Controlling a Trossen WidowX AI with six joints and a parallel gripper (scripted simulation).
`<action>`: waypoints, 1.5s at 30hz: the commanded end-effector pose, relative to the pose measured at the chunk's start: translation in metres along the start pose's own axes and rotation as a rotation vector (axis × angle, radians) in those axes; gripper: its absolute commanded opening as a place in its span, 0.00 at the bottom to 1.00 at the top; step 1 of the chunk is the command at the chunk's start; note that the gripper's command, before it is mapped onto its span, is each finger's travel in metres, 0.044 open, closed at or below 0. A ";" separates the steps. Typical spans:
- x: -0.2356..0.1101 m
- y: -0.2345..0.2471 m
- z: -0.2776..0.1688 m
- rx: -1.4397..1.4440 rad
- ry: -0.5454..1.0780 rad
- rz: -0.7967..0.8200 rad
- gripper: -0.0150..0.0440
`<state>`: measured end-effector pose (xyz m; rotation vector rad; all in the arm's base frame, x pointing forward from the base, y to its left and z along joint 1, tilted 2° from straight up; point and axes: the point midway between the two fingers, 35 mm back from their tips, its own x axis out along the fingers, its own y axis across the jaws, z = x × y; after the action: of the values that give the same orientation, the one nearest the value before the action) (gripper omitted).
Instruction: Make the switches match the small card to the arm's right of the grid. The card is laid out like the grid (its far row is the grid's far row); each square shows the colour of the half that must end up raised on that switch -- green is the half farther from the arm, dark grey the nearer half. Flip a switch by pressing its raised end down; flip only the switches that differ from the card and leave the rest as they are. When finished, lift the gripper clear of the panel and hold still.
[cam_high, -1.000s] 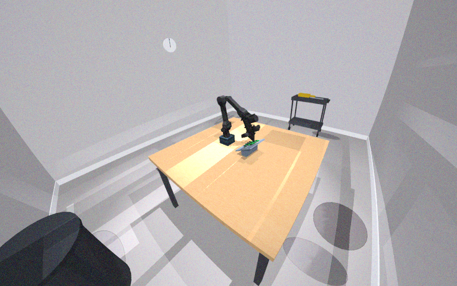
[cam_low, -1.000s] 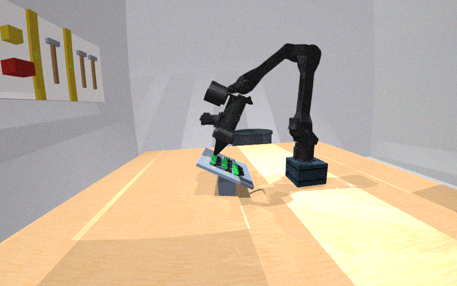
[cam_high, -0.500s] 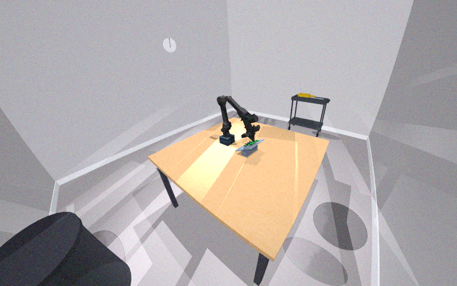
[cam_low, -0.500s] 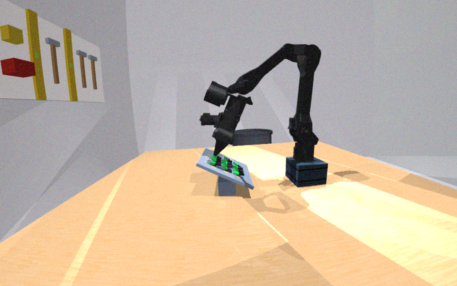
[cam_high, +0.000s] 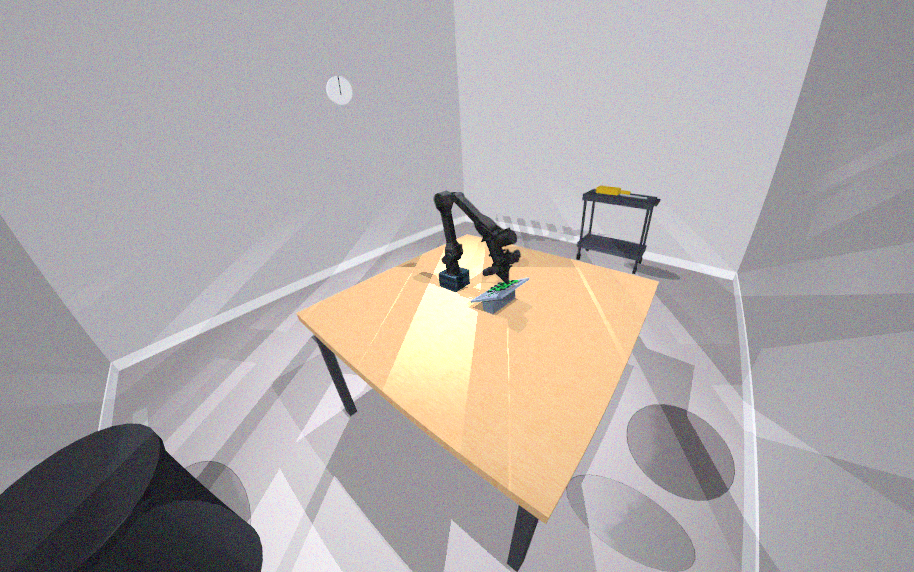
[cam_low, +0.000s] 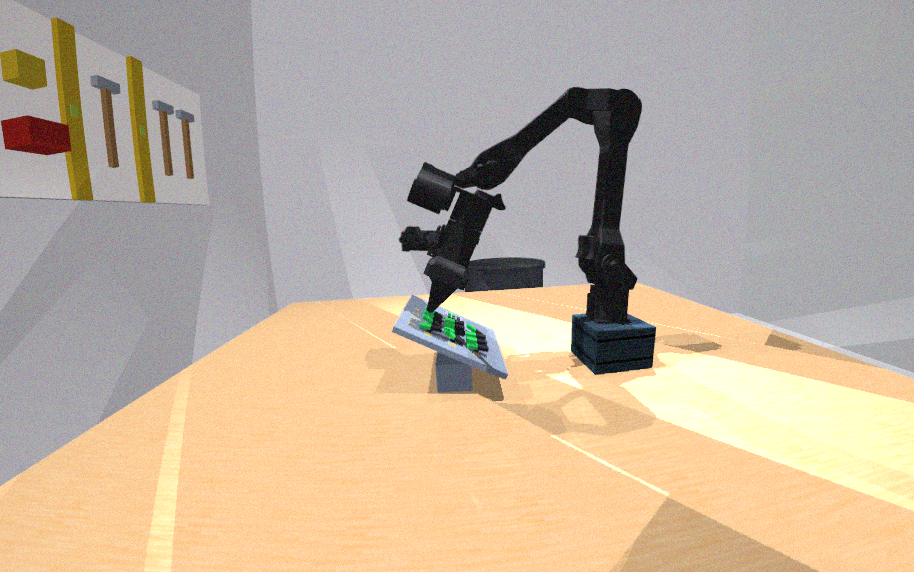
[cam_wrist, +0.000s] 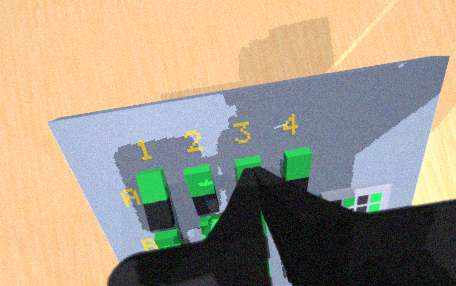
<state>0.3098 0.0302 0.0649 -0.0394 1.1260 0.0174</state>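
The tilted grey-blue panel (cam_high: 479, 297) (cam_low: 458, 353) (cam_wrist: 90, 135) carries the switch grid. In the wrist view, switches A1 (cam_wrist: 151, 186), A2 (cam_wrist: 200, 181) and A4 (cam_wrist: 297, 166) show green far halves and dark near halves; which halves stand raised is hard to tell. My gripper (cam_high: 506, 281) (cam_low: 431, 308) (cam_wrist: 252, 175) is shut and empty, its tips at the green far half of switch A3 (cam_wrist: 246, 164), seemingly touching it. The fingers hide A3's near half and much of the lower rows. The card (cam_wrist: 386, 200) shows green and dark squares, its left and lower parts hidden.
The panel stands on a block (cam_high: 496, 303) (cam_low: 454, 375) on the wooden table (cam_high: 552, 377) (cam_low: 303, 472) (cam_wrist: 75, 55). The arm's dark base box (cam_high: 453, 279) (cam_low: 612, 345) is close to the panel. A cart (cam_high: 620, 201) stands beyond the table.
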 end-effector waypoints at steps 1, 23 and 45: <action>0.001 0.001 0.000 -0.005 0.001 0.006 0.25; 0.004 0.001 0.000 -0.005 0.000 0.006 0.25; -0.057 0.001 -0.002 -0.005 -0.022 0.006 0.25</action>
<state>0.2951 0.0304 0.0890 -0.0439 1.1273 0.0246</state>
